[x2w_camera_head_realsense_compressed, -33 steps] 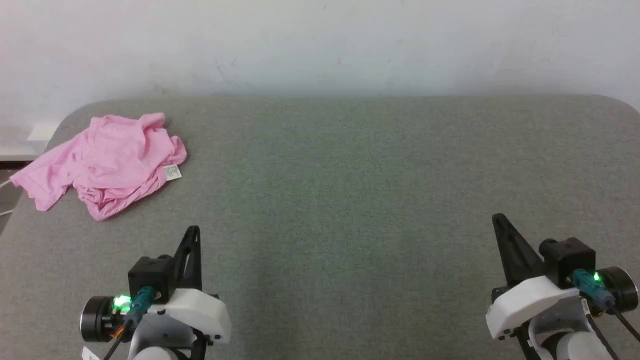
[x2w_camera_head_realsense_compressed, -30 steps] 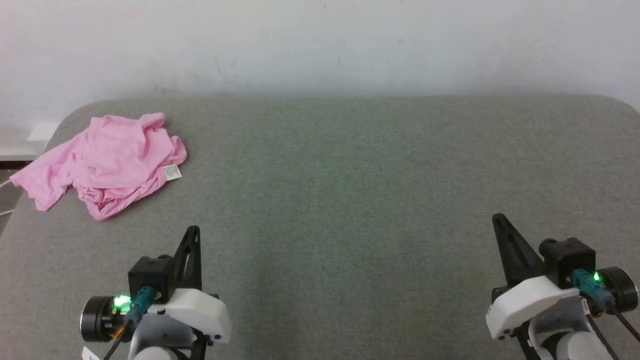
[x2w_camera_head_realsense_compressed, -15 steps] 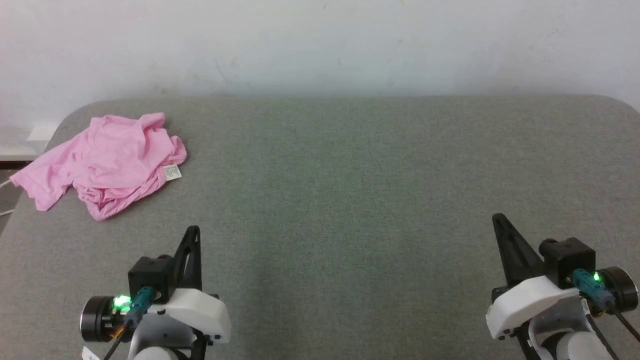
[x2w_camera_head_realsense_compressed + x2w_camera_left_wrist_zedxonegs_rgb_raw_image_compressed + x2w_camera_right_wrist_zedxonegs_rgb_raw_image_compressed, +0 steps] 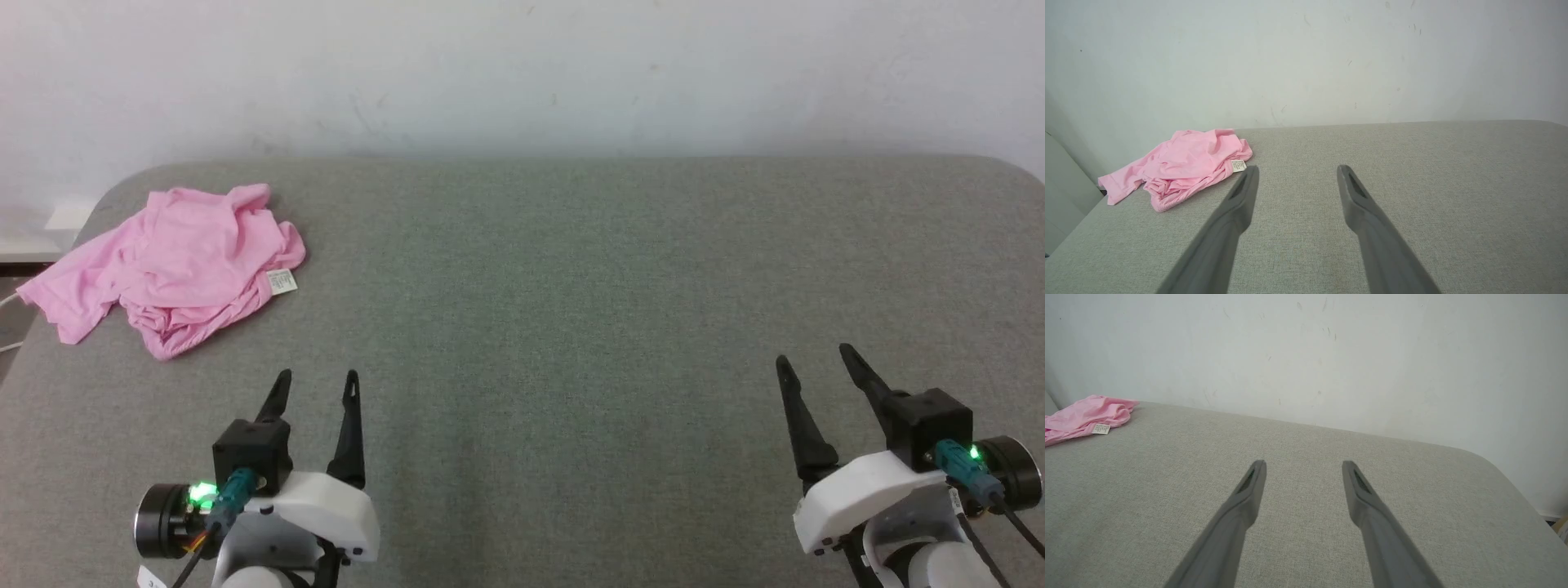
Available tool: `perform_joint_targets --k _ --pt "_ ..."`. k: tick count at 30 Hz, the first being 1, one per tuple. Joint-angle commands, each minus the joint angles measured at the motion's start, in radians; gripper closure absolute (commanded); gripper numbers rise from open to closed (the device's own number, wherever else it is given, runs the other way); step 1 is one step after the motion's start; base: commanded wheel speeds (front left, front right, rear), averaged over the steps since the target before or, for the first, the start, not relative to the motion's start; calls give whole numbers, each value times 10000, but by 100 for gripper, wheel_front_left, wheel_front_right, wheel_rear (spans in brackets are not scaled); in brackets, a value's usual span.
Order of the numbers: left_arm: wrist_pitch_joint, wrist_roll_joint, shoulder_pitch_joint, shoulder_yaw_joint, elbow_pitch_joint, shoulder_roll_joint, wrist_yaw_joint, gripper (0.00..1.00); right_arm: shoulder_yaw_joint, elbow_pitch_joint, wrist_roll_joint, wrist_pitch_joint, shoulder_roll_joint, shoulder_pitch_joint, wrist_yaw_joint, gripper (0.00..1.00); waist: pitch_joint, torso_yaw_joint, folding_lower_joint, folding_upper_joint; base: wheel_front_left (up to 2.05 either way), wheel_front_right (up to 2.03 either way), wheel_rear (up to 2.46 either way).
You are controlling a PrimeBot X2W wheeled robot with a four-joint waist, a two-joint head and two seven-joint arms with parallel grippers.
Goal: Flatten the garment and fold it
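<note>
Lying crumpled at ten o'clock on the desk, the garment is not yet flattened. The left end effector and right end effector, at seven and five o'clock, are wide and empty. Next, the left one should probably reach its edge.

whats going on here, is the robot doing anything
Nothing is being handled yet. The pink garment lies crumpled at the far left corner of the table, its white label showing. The left gripper and right gripper are both open at the near side, well apart from the garment. Flattening has not begun.
</note>
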Motion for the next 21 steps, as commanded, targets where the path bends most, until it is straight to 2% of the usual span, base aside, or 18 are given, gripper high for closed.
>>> perform_joint_targets --k 1,9,21 --pt "-82 -39 -18 -49 41 -1 41 0 -14 17 52 -69 -1 22 2 0 0 13 0 0 0 0 0" --pt "-255 -107 -80 -155 163 11 164 0 -13 45 31 -219 -2 55 7 0 9 242 0 0 0 0 0" --pt "-507 -221 -42 -210 188 71 346 0 157 63 -49 -390 -4 25 13 0 62 969 0 0 0 0 0"
